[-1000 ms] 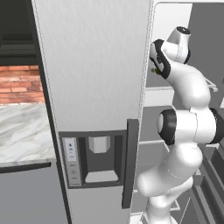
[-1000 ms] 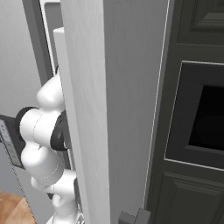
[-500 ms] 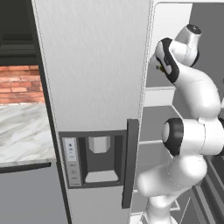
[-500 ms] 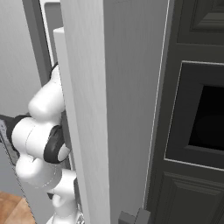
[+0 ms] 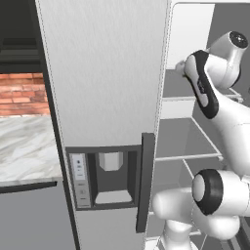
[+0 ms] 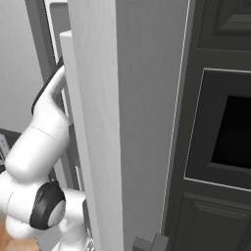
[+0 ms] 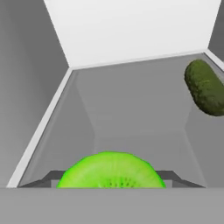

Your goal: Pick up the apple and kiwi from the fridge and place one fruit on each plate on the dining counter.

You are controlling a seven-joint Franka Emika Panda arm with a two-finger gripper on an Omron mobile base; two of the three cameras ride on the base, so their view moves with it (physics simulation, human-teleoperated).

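In the hand view the kiwi (image 7: pixel 111 169), with its lime-green cut face towards the camera, sits low between my two dark fingertips (image 7: pixel 47 177). My gripper (image 7: pixel 111 178) is shut on the kiwi, above a grey shelf of the fridge (image 5: pixel 107 73). In the left base view my arm reaches up and left into the open fridge, and the hand is to the right of the door edge. The apple, the plates and the gripper's fingers are hidden in both base views.
A dark green oval vegetable (image 7: pixel 204 87) lies at the right of the same shelf, near the white back wall. The fridge door (image 6: pixel 132 122) stands close beside my arm. A black oven cabinet (image 6: pixel 220 147) is on the right and a marble counter (image 5: pixel 24 141) on the left.
My elbow has sunk lower and the forearm's top has swung to the right, while the hand stays inside the fridge to the right of the door edge.
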